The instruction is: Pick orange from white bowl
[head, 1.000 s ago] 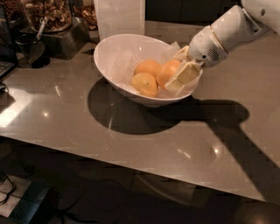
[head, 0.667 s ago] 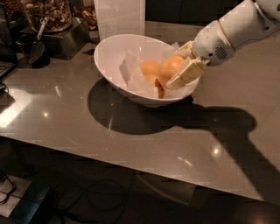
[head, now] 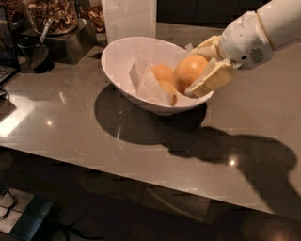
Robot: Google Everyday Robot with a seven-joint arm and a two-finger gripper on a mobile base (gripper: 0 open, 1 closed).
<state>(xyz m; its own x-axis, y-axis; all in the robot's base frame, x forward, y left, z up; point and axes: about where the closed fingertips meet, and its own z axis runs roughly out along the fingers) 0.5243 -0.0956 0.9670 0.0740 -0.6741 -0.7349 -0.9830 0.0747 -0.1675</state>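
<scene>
Nearest me, the arm's shadow falls toward the front edge of the desk (head: 70, 127). Mid-desk sits the white bowl (head: 117, 54), with crumpled paper (head: 146, 84) and two paler fruits (head: 162, 73) left inside. At its right rim the gripper (head: 196, 70) has its fingers clamped on the orange (head: 188, 73). A second ago the orange lay low among the others; now it is up at rim height. The grasp seems to have taken, and only lifting clear remains. Nut jars (head: 49, 14) stand at the far left corner.
</scene>
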